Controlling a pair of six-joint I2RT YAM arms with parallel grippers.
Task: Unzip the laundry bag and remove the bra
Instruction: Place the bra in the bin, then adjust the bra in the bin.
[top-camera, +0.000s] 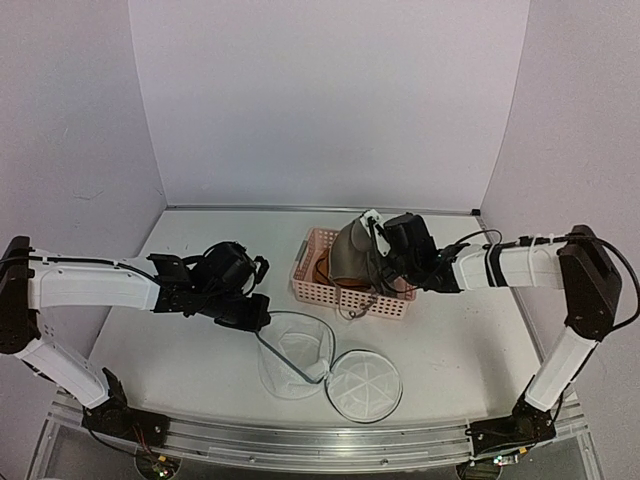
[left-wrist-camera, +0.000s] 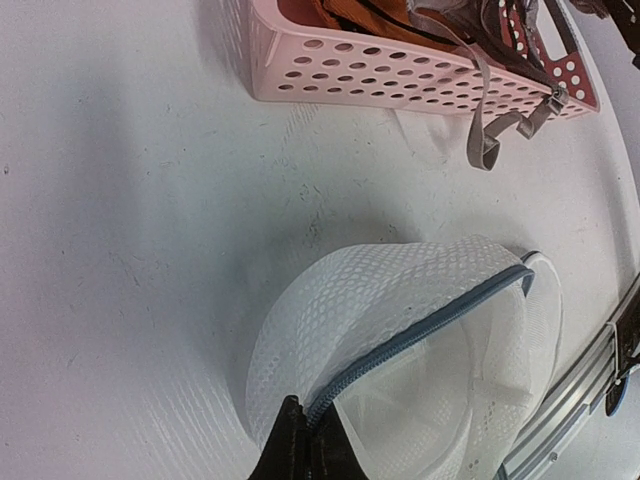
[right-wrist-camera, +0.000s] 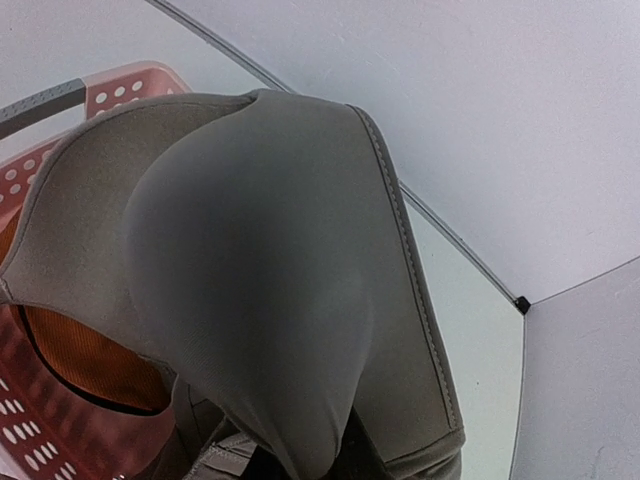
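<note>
Softly padded, the bra (right-wrist-camera: 250, 260) flops; pinch its seamed edge at three o'clock. It hides how wide your right gripper (top-camera: 372, 252) stands.

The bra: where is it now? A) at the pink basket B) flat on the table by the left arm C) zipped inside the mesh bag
A: the bra stands over the pink basket, and the laundry bag lies apart with its lid open.
</note>
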